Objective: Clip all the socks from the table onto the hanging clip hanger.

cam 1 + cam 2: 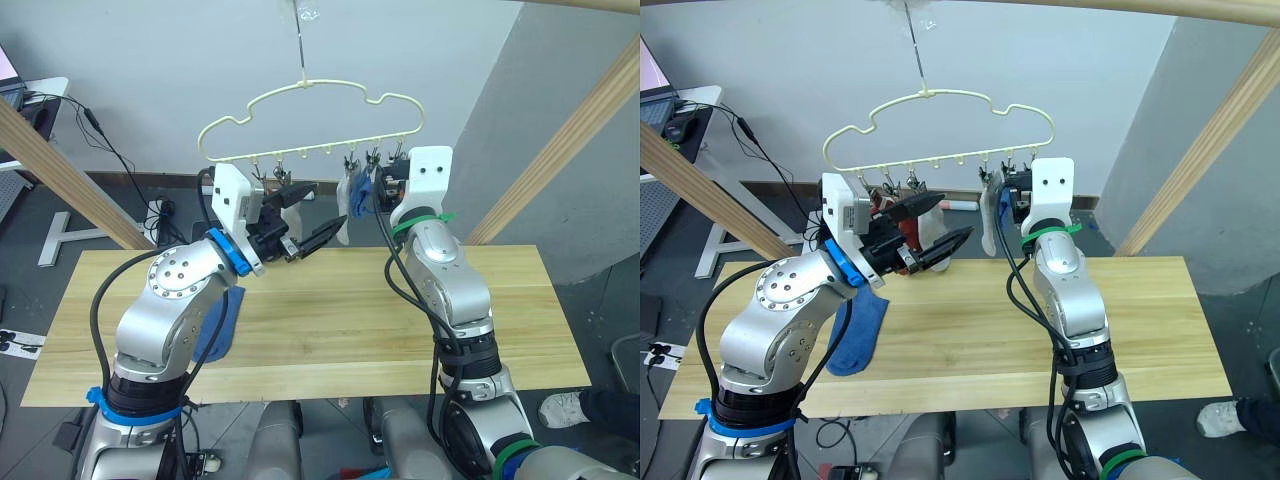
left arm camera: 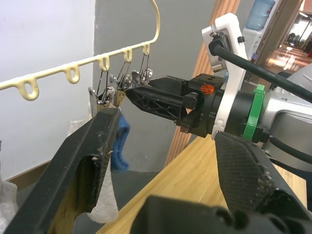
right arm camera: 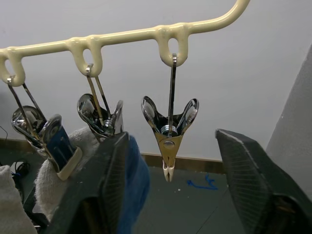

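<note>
The right gripper is open and holds nothing, with its two fingers on each side of the last empty clip on the clip hanger. The left gripper is open too, up near the socks already clipped on. One blue sock lies on the table under the left arm. The hanger swings on its hook, so a bump from the gripper could push the clip away or shake a sock loose.

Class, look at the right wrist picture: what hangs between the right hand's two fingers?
In the right wrist view, one empty metal clip hangs from the clip hanger, between the open right hand's fingers, with nothing gripped.
</note>
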Motion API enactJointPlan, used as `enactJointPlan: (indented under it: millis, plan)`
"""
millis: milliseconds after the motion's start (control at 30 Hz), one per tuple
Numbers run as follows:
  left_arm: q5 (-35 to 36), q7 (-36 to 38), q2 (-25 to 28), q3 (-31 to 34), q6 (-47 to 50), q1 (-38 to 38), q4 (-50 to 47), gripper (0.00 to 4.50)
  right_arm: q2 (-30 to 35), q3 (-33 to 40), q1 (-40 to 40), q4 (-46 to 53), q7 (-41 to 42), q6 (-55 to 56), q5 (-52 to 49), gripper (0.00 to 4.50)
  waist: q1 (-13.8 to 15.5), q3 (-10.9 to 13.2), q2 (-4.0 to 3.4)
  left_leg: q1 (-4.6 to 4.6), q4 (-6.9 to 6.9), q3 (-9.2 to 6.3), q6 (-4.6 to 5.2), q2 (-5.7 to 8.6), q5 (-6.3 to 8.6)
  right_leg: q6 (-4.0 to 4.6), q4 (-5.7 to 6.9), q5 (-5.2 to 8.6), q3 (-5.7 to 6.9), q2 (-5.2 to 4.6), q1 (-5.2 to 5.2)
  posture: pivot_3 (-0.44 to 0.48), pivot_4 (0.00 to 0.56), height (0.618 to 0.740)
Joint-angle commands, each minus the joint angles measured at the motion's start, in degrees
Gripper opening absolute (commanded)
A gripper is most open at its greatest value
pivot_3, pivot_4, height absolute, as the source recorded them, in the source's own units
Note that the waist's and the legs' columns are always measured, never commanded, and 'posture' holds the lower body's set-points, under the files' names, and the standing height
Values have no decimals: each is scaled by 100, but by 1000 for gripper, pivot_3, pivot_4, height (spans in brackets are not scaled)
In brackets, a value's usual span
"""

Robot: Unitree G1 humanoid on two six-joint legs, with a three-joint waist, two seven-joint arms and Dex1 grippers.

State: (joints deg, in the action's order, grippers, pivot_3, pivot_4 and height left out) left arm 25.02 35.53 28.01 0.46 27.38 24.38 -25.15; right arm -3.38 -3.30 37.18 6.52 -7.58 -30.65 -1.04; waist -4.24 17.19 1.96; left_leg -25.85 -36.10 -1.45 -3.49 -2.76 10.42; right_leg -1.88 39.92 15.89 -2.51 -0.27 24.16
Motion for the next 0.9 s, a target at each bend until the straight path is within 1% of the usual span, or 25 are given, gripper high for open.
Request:
enactJointPlan:
  millis: [33, 233, 267, 333, 400, 900]
  plan:
    - [3, -16, -7, 38, -128, 73, -216, 3526, -45, 19, 95, 314, -1, 117, 48, 2954, 0, 0, 0, 0, 0, 0, 0, 0, 0, 0, 0, 0, 0, 0, 0, -59, 263, 740]
    - [-7, -27, -15, 32, -141, 65, -217, 3526, -100, 24, 169, 280, -52, 236, 64, 2954, 0, 0, 0, 0, 0, 0, 0, 0, 0, 0, 0, 0, 0, 0, 0, -59, 264, 740]
    - [-6, -32, -16, 31, -138, 62, -225, 3526, -105, 31, 183, 265, -55, 249, 62, 2591, 0, 0, 0, 0, 0, 0, 0, 0, 0, 0, 0, 0, 0, 0, 0, -56, 264, 740]
    - [-6, -37, -18, 29, -133, 58, -235, 3526, -116, 42, 204, 232, -63, 268, 63, 2057, 0, 0, 0, 0, 0, 0, 0, 0, 0, 0, 0, 0, 0, 0, 0, -56, 264, 740]
    - [-9, -39, -17, 29, -130, 56, -235, 3526, -123, 42, 229, 199, -66, 287, 72, 1374, 0, 0, 0, 0, 0, 0, 0, 0, 0, 0, 0, 0, 0, 0, 0, -56, 264, 740]
    - [-23, -36, -17, 24, -146, 27, -252, 3526, -132, -10, 281, 194, -43, 319, 174, 1374, 1, 0, 0, 0, 0, 0, 0, 0, 0, 0, 0, 0, 0, 0, 0, -54, 263, 740]
